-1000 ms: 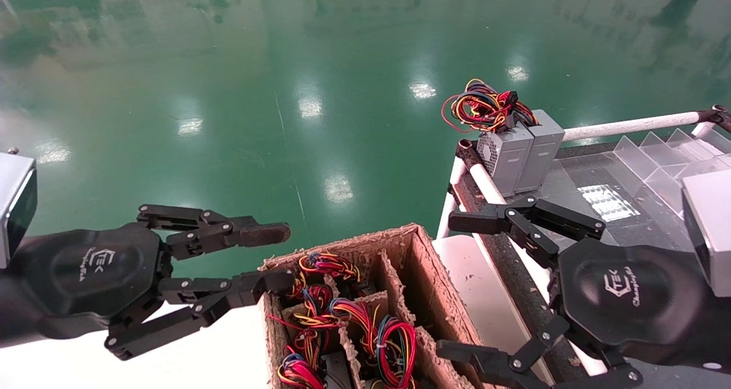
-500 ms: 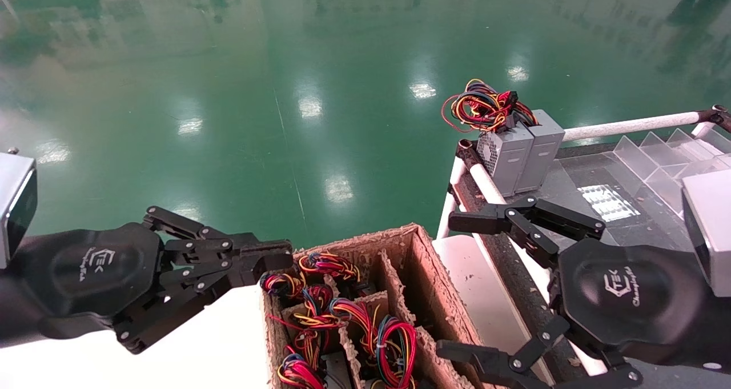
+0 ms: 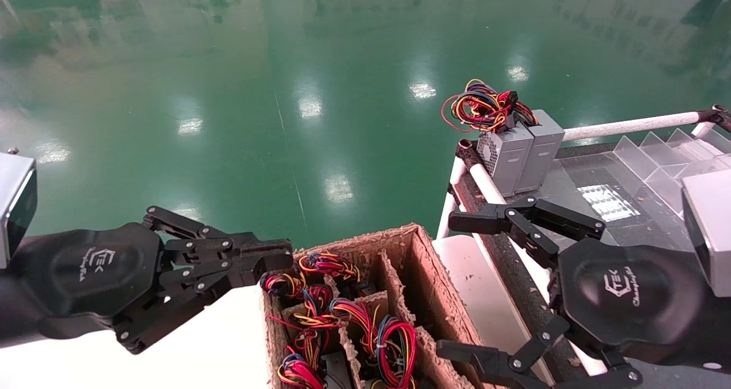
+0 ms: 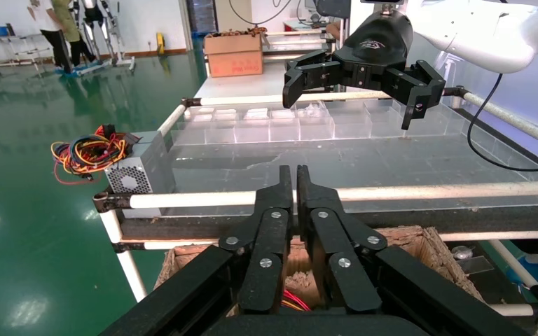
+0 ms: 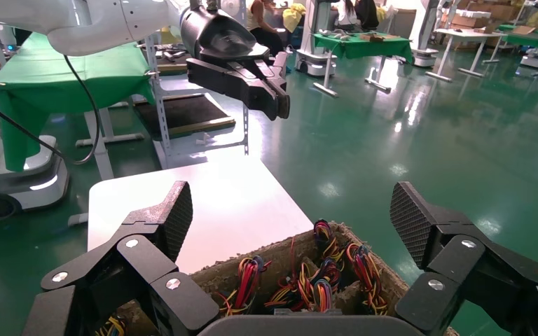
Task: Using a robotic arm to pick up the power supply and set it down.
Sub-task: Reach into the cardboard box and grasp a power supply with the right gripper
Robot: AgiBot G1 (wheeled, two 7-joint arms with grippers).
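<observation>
Hovering at the far-left corner of the cardboard box (image 3: 425,275), the left hand (image 3: 280,259) has its fingers pressed together on nothing, its tips just beside the wire bundles (image 3: 348,315) that fill the box's compartments. The right hand (image 3: 457,286) hangs over the box's right side with its fingers spread wide and holds nothing; going by its all-black tips, it reads as the arm meant for the job.

Power supplies in the box (image 3: 337,372) sit upright in the cardboard cells, mostly hidden under their red, yellow and black wiring, so only a sliver of grey casing shows. Two more grey units (image 3: 517,155) stand side by side at the far-left corner of the rack's clear tabletop (image 3: 577,177), their cables heaped on top.

Judging by this, part of the work looks done: those two units appear already set down. For the present cycle nothing is gripped, so reaching into a cell, closing on a casing, lifting and carrying it to the rack all remain.
</observation>
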